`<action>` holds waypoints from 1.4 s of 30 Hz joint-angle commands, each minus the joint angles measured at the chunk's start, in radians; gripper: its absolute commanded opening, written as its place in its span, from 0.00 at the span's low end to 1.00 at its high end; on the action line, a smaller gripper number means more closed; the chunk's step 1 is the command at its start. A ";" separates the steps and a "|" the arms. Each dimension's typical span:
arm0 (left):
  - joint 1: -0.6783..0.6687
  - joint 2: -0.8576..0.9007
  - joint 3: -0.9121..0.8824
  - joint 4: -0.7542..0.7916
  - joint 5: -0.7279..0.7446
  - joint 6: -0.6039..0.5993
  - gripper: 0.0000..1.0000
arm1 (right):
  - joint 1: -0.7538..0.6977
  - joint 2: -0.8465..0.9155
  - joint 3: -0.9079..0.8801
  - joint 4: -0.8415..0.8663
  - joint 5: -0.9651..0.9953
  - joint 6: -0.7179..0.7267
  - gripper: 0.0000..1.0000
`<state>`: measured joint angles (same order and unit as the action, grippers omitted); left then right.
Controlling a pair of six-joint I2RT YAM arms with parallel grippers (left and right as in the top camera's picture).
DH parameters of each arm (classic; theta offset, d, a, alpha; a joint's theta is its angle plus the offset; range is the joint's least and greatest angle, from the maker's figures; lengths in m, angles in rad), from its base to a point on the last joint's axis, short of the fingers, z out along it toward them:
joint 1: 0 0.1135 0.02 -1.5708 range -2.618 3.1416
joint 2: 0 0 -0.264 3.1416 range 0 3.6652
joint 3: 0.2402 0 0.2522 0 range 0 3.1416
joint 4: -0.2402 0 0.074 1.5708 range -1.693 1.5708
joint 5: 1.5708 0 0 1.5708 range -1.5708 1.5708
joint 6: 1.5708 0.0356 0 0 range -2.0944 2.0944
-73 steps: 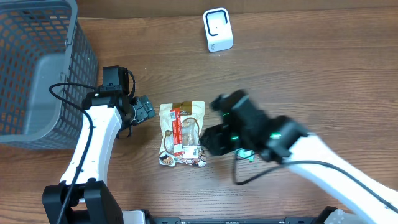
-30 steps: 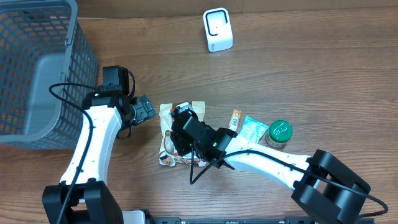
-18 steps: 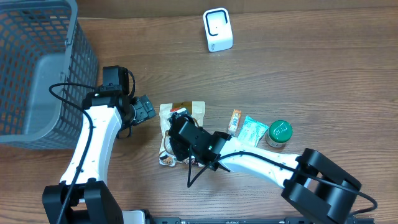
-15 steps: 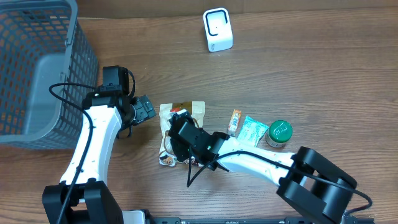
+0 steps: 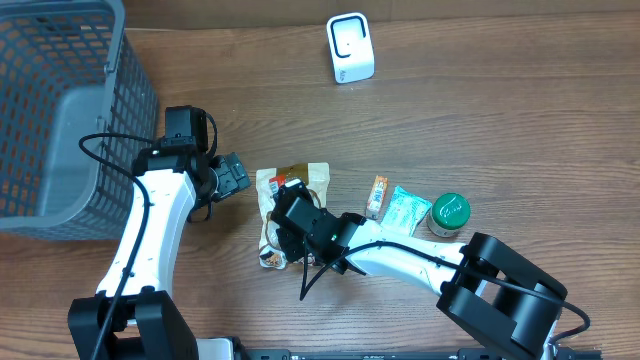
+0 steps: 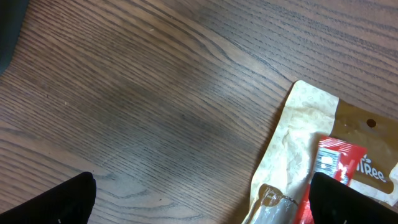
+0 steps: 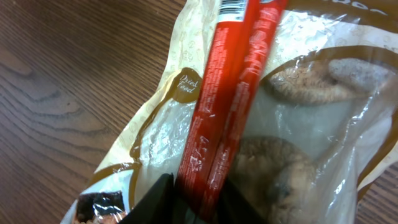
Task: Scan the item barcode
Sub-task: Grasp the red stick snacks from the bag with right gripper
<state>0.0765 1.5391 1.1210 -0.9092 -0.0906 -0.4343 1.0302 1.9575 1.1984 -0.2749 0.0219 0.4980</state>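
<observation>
Fingertips [image 7: 155, 198] of the right gripper [image 5: 285, 215] are closing around the red snack stick on the cookie bag [image 7: 298, 143]; the left gripper [image 6: 208, 200] hangs wide open, empty, beside the bag.

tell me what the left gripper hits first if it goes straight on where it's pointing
Probably the top corner of the snack bag, ahead of the open left gripper. If it tilts down, the table comes first; depth is unclear.

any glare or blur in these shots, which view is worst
right wrist: worst, glare streaks on the clear plastic of the snack bag; left wrist: table grain sharp, with a broad soft shadow across it; overhead: sharp throughout, no motion blur
</observation>
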 commanded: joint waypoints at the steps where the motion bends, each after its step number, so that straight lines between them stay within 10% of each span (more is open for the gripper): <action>1: 0.002 -0.002 0.015 0.001 -0.010 0.011 1.00 | 0.007 0.018 -0.002 0.002 -0.005 0.000 0.19; 4: 0.002 -0.002 0.015 0.001 -0.010 0.011 1.00 | 0.006 0.018 -0.002 0.002 -0.011 0.000 0.04; 28: 0.002 -0.002 0.015 0.001 -0.010 0.011 1.00 | -0.077 -0.108 0.002 -0.020 -0.181 0.000 0.04; 42: 0.002 -0.002 0.015 0.001 -0.010 0.011 1.00 | -0.175 -0.497 0.002 -0.489 -0.184 -0.335 0.04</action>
<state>0.0765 1.5391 1.1210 -0.9089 -0.0906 -0.4343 0.8703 1.4979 1.1988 -0.6952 -0.1547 0.3416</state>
